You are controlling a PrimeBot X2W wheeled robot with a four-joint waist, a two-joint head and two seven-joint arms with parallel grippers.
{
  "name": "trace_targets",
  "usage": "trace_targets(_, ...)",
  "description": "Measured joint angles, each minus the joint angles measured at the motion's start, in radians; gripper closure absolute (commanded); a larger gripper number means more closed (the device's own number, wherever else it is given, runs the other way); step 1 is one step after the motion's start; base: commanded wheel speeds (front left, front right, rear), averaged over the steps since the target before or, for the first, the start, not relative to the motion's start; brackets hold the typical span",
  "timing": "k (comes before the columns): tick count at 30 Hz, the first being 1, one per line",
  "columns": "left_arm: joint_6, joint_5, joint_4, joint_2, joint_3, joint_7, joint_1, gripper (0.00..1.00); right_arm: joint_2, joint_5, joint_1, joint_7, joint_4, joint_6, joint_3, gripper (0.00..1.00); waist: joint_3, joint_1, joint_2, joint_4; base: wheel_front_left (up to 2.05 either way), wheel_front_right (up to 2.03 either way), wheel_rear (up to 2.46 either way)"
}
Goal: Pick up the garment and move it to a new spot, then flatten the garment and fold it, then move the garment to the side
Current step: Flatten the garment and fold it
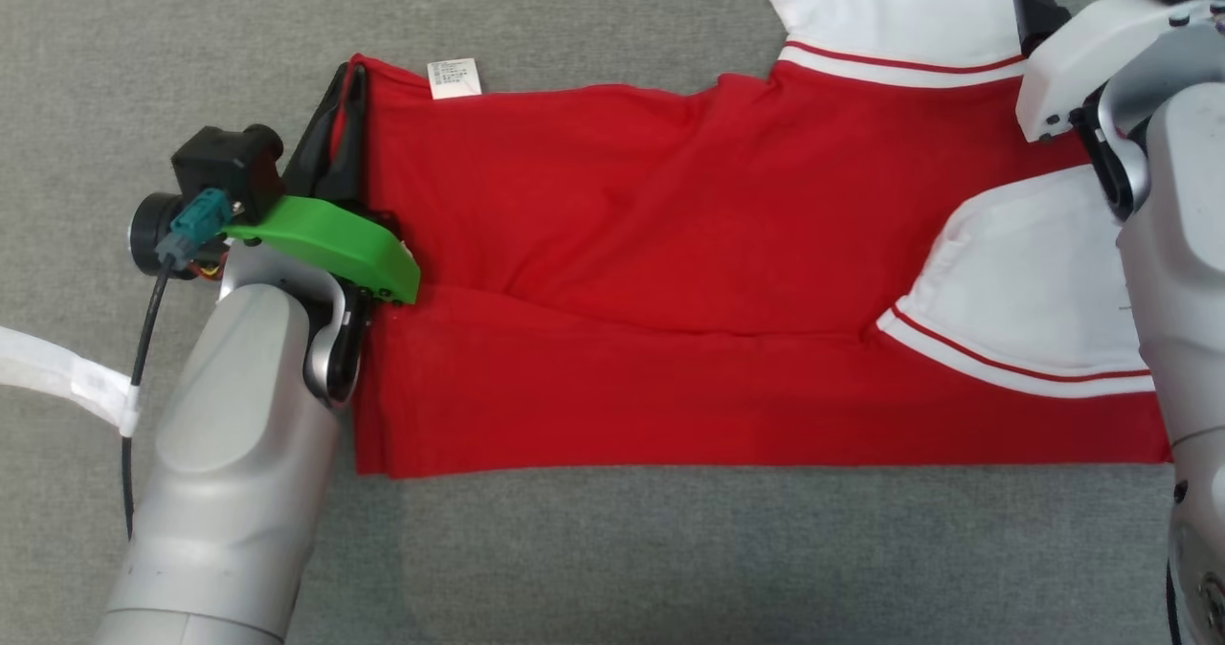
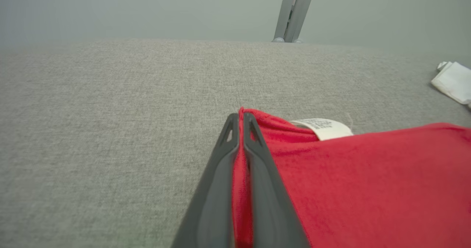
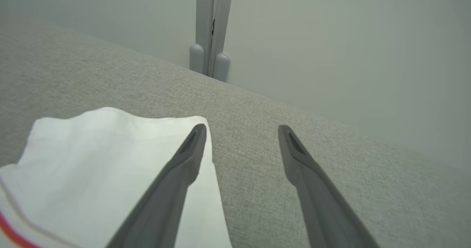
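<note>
The garment [image 1: 670,272] is a red shirt with white, red-striped sleeves, lying spread across the grey cloth surface, hem at the left and sleeves at the right. My left gripper [image 1: 345,80] is shut on the far left corner of the hem; red cloth shows pinched between its dark fingers [image 2: 257,174] near a white care label [image 2: 323,128]. My right gripper [image 3: 241,130] stands open over the far right white sleeve [image 3: 103,167], its left finger above the sleeve's edge, nothing between the fingers.
A grey cloth-covered table [image 1: 670,559] carries everything. A metal post [image 3: 211,27] stands beyond its far edge against a pale wall. A white strap [image 1: 67,377] lies at the left by my left arm.
</note>
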State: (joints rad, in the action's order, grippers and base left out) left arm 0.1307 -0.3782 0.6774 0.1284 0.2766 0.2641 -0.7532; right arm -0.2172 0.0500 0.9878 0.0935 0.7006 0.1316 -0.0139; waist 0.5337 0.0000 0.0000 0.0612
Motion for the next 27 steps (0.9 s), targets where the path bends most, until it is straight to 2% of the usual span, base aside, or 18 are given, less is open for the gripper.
trace_targets(8, 0.000, 0.018, -0.036, -0.047, 0.007, 0.000, 0.030, 1.00, -0.014, 0.040, 0.098, -0.073, 0.160, 0.000, -0.014, 0.00, 0.023, 0.0000, 0.0000, 0.082, 0.00, 0.00, 0.00)
trace_targets(9, 0.000, 0.018, -0.038, -0.050, 0.011, 0.000, 0.031, 1.00, -0.013, 0.040, 0.104, -0.086, 0.185, 0.000, -0.015, 0.22, 0.026, 0.0000, 0.0000, 0.090, 0.00, 0.00, 0.00)
trace_targets(10, 0.000, 0.018, -0.039, -0.052, 0.014, 0.000, 0.031, 1.00, -0.011, 0.040, 0.110, -0.091, 0.202, 0.000, -0.019, 1.00, 0.029, 0.0000, 0.0000, 0.097, 0.00, 0.00, 0.00)
trace_targets(15, 0.000, 0.013, -0.048, -0.055, 0.010, 0.000, 0.031, 1.00, -0.024, 0.060, 0.135, -0.026, 0.222, 0.000, 0.029, 1.00, 0.038, 0.0000, 0.0000, 0.112, 0.00, 0.00, 0.00)
trace_targets(19, 0.000, 0.019, -0.073, -0.053, -0.017, 0.000, 0.031, 1.00, -0.029, 0.106, 0.150, 0.109, 0.193, 0.000, 0.124, 1.00, 0.030, 0.0000, 0.0000, 0.103, 0.00, 0.00, 0.00)
trace_targets(24, 0.000, 0.046, -0.125, -0.051, -0.059, 0.000, 0.057, 1.00, 0.020, 0.131, 0.136, 0.164, 0.118, 0.000, 0.194, 1.00, 0.007, 0.0000, 0.0000, 0.088, 0.00, 0.00, 0.00)
trace_targets(27, 0.000, 0.066, -0.156, -0.051, -0.087, 0.000, 0.081, 1.00, 0.046, 0.103, 0.087, 0.168, 0.006, 0.000, 0.202, 1.00, -0.011, 0.0000, 0.0000, 0.076, 0.00, 0.00, 0.00)
